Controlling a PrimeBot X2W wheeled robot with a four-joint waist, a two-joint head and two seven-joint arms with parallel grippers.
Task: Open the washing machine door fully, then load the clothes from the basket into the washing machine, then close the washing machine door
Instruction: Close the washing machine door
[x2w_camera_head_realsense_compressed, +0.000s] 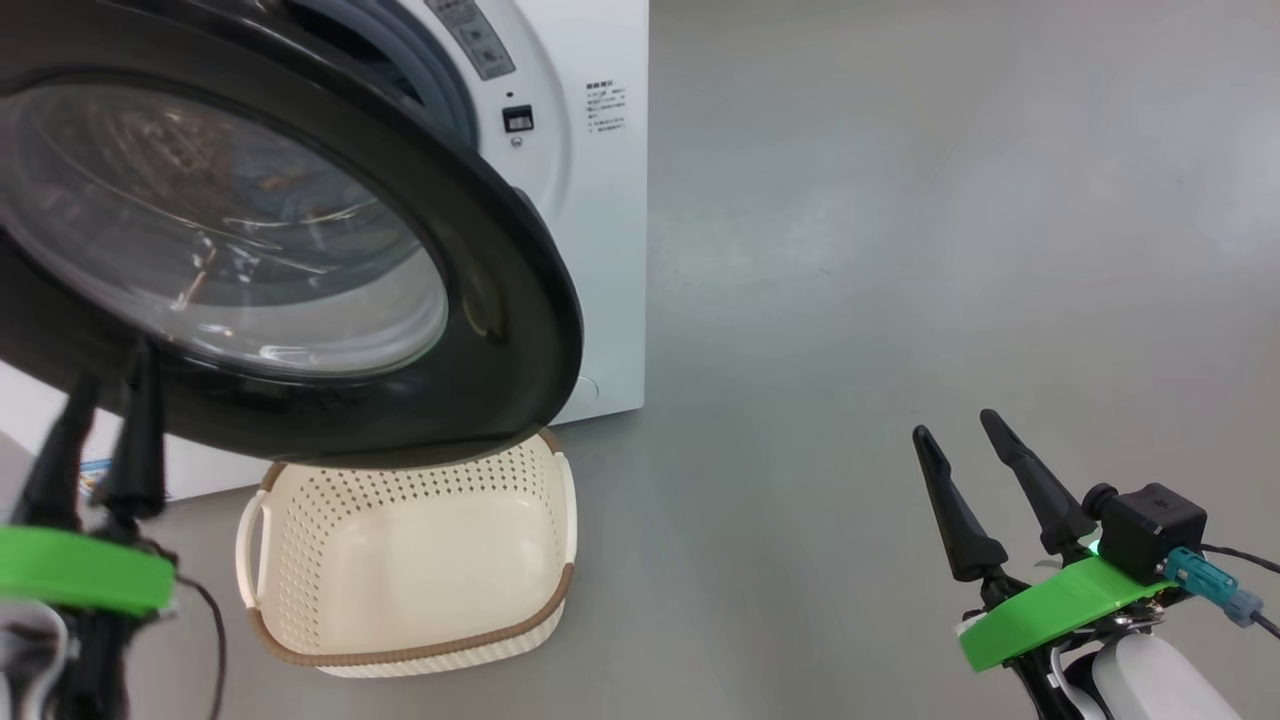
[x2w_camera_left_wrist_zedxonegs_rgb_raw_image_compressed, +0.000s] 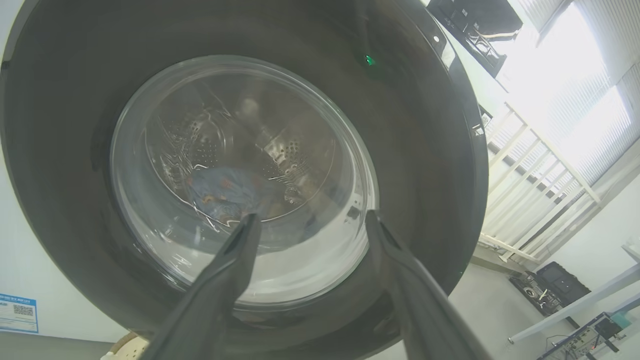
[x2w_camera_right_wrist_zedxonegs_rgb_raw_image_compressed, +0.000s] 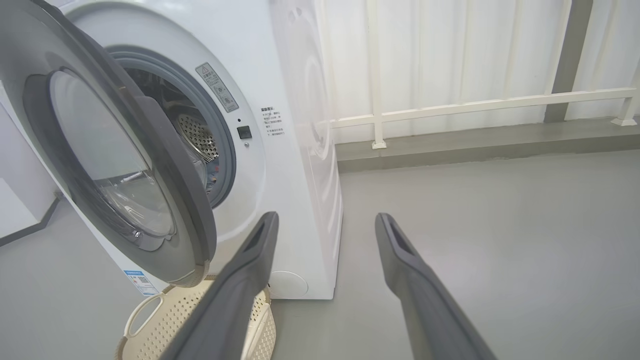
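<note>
a: both claws up front. left claw (x2w_camera_left_wrist_zedxonegs_rgb_raw_image_compressed: 311, 216) spread wide, nothing in it, pointing at the door glass. right claw (x2w_camera_head_realsense_compressed: 955, 424) gaping too, empty, over bare grey floor (x2w_camera_head_realsense_compressed: 900, 250).
b: and the basket (x2w_camera_head_realsense_compressed: 420, 655)?
a: on the floor, just under the washing machine door (x2w_camera_head_realsense_compressed: 520, 290), which hangs ajar.
b: the clothes (x2w_camera_left_wrist_zedxonegs_rgb_raw_image_compressed: 225, 187)?
a: blue bundle, seen through the glass, lying in the steel drum (x2w_camera_right_wrist_zedxonegs_rgb_raw_image_compressed: 197, 136) of the washing machine (x2w_camera_head_realsense_compressed: 610, 250). beyond it, a white railing (x2w_camera_right_wrist_zedxonegs_rgb_raw_image_compressed: 475, 105) and pale blinds (x2w_camera_left_wrist_zedxonegs_rgb_raw_image_compressed: 590, 115).
</note>
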